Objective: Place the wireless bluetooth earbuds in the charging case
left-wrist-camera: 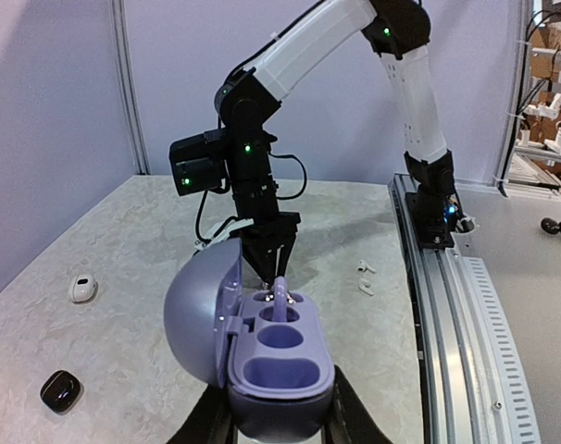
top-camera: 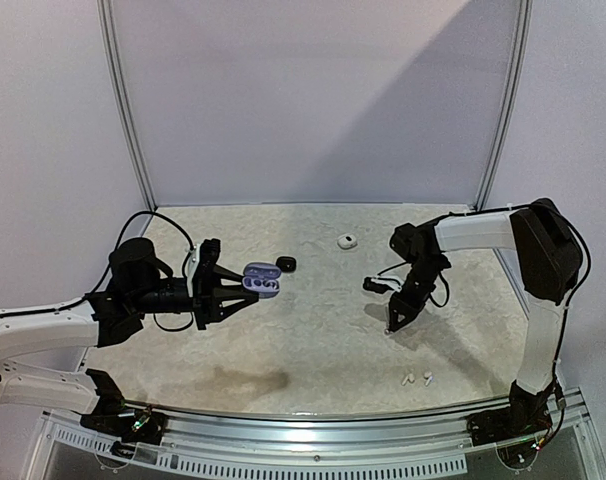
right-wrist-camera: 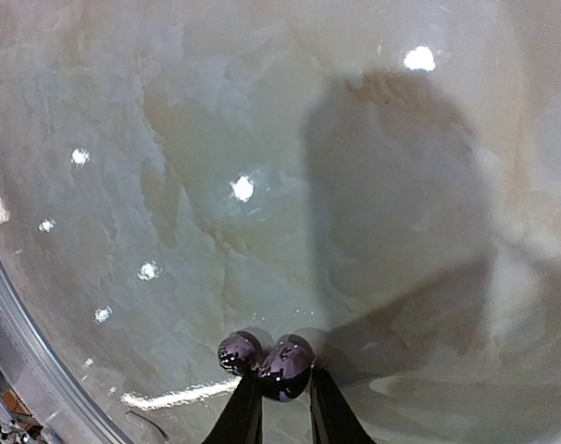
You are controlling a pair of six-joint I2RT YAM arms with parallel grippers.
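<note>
My left gripper (left-wrist-camera: 279,421) is shut on the base of a purple charging case (left-wrist-camera: 280,370), held above the table (top-camera: 313,340) with its lid open toward the back. A purple loop (left-wrist-camera: 280,294) stands up from the case's far wells. The case (top-camera: 261,279) sits at the tip of my left gripper (top-camera: 233,290). My right gripper (right-wrist-camera: 285,388) points down at the table, its fingers closed on either side of a glossy dark purplish earbud (right-wrist-camera: 285,367). The other dark purplish earbud (right-wrist-camera: 239,352) lies touching it on the left. My right gripper (top-camera: 393,325) is right of the case.
Two white stemmed earbuds (top-camera: 416,379) lie near the front right rail. A white case (top-camera: 347,241) and a black case (top-camera: 286,263) rest toward the back. Two small dark things (left-wrist-camera: 558,227) lie beyond the rail (left-wrist-camera: 447,277).
</note>
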